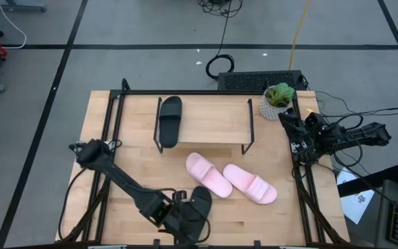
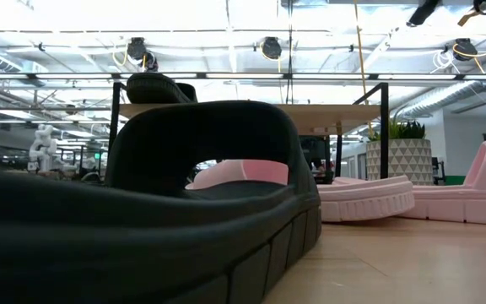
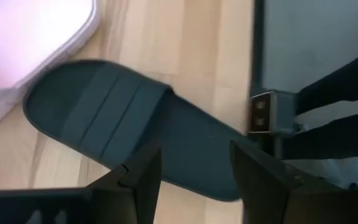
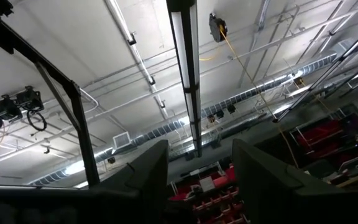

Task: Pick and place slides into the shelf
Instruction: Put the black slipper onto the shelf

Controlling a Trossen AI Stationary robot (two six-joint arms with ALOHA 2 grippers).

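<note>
Down at the near edge of the table (image 1: 137,124), the left gripper (image 1: 185,220) hangs over a black slide (image 1: 200,202) that lies flat on the wood. From above, the arm and gripper cover the left part of that sandal, but its far end and right side show. The left wrist view is clearer: the black slide (image 3: 135,134) lies beneath the two dark fingers (image 3: 143,175), which stand apart with the sandal's heel end showing between them. The fingertips do not touch the sole, since they are still well above it.

The second black slide (image 1: 169,120) rests on the wood top of the shelf (image 1: 213,119), at its left end, partly overhanging the front rail. In the low view its near end shows above the near black sandal (image 2: 192,194), which fills most of that frame and hides much of the rack behind it.

Both pink slides lie side by side on the table in front of the shelf, one (image 1: 209,175) near the middle and the other (image 1: 250,183) to its right.

The right gripper (image 1: 292,124) waits by the table's right edge beside a small potted plant (image 1: 277,100). Its wrist camera looks up at the ceiling, and its fingers (image 4: 146,167) show a gap between them.
</note>
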